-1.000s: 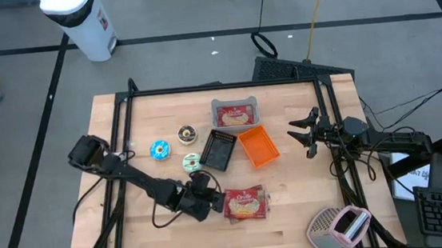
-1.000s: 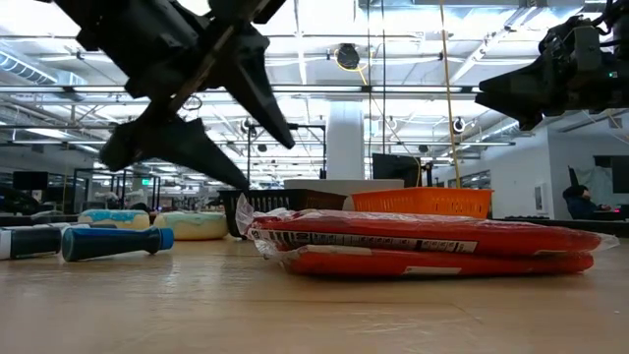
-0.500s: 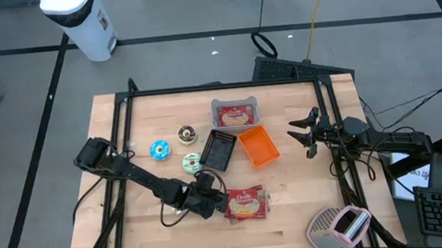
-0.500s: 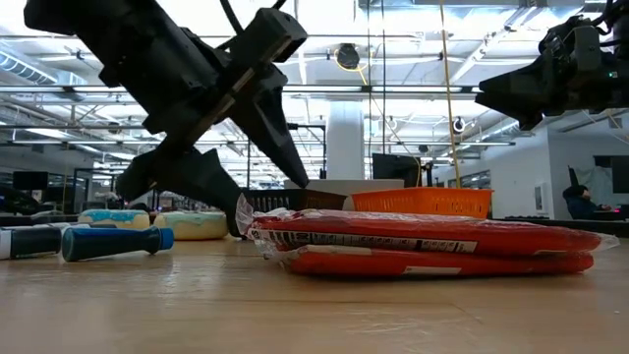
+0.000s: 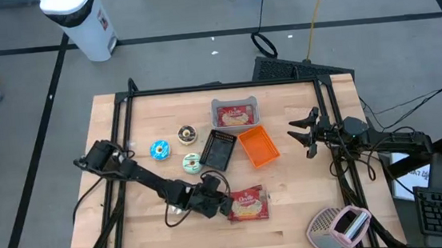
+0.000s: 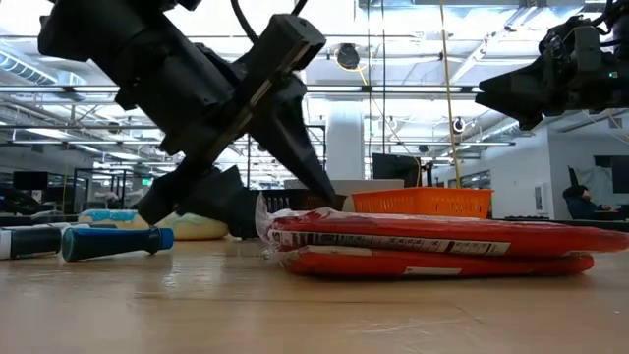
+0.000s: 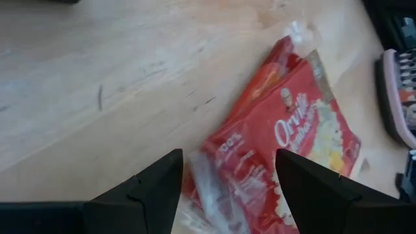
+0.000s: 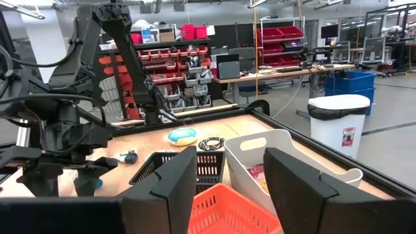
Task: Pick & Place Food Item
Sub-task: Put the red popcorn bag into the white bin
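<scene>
A red popcorn packet [image 5: 248, 204] lies flat on the wooden table near its front edge; it also shows in the low view [image 6: 432, 248] and the left wrist view [image 7: 286, 136]. My left gripper [image 5: 218, 200] is open and slants down at the packet's left end. In the low view [image 6: 285, 206] one finger stands above that end and the other is low beside it. My right gripper [image 5: 296, 136] waits open, raised at the table's right side, and it touches nothing. My left gripper is open astride the packet's clear sealed left end [image 7: 201, 175], coming from the table's left and slanting down. Its lower finger [image 6: 231, 205] stands against that crinkled end. The upper finger is clear above it. The packet lies flat on the table.
At the back middle stands a white bin [image 5: 234, 113] holding another red packet. An orange basket [image 5: 257, 146] and a black basket [image 5: 219, 148] stand in front of it. Three round items [image 5: 160, 150] lie to their left. A blue marker [image 6: 113, 241] lies left of the packet.
My left gripper has sunk and gone toward the table's right edge, up to the packet's left end, and has stayed open. The packet's crinkled left end has shifted slightly to the right. The rest of the packet still lies flat.
</scene>
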Robot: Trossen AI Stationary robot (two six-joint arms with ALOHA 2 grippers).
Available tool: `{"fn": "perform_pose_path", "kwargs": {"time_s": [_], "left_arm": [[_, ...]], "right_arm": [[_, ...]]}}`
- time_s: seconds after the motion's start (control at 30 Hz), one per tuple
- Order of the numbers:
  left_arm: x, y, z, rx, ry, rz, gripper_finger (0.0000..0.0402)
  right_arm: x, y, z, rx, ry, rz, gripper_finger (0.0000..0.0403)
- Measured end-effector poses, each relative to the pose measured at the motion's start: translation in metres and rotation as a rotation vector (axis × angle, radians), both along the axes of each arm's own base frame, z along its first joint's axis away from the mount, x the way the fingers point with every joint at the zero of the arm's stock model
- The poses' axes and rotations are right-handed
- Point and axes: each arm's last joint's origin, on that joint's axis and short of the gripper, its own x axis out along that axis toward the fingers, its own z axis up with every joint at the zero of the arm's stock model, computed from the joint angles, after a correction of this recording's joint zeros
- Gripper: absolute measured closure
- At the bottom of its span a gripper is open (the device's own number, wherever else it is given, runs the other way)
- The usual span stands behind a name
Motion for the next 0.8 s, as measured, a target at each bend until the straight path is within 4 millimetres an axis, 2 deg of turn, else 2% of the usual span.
{"fn": "perform_pose_path", "kwargs": {"time_s": [0.47,0.6,0.8], "left_arm": [[-0.0019,0.0011,-0.0023,0.001,0.041,-0.022,0.0162],[-0.0019,0.0014,-0.0024,0.006,0.042,-0.025,0.0199],[-0.0019,0.0014,-0.0024,0.031,0.044,-0.045,0.029]], "right_arm": [[0.0,0.0,0.0,0.0,0.001,0.0,0.0236],[0.0,0.0,-0.0001,0.0,0.0,0.0,0.0236],[0.0,0.0,0.0001,0.0,0.0,0.0,0.0236]]}}
